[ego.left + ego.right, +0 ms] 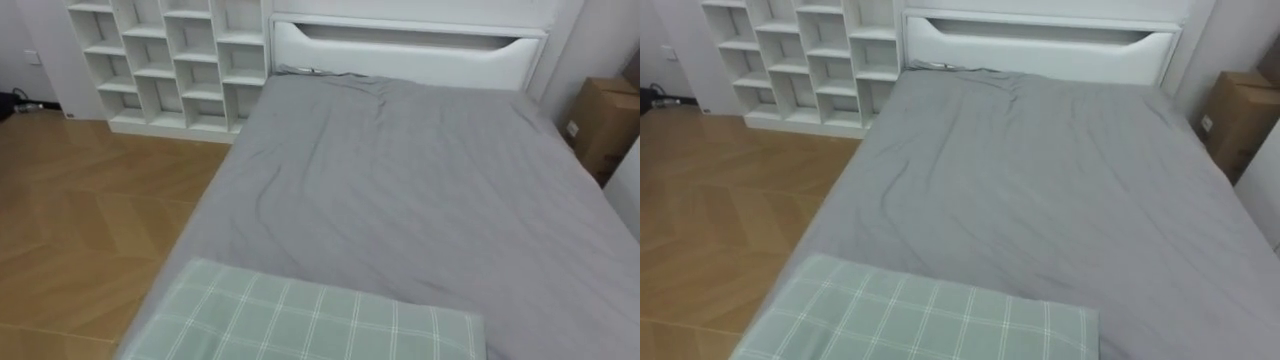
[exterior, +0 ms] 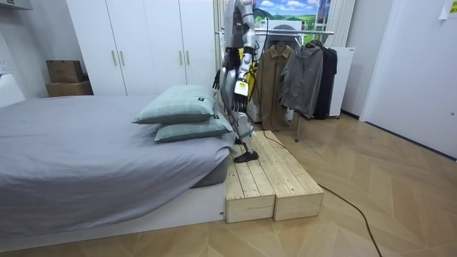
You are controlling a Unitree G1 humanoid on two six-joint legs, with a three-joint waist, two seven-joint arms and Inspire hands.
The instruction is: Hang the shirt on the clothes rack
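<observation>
No garment is seen in the left hand (image 2: 239, 101) or right hand (image 2: 216, 78) — both are open and empty. Clothes (image 2: 303, 71) are hung on the rack (image 2: 285, 31), just right of centre in the room view — hanging is judged nearly done.

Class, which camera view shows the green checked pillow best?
The room view: the green checked pillow shows whole, stacked on a second pillow on the bed. The eye views look down on its top face, cut off at the lower edge.
</observation>
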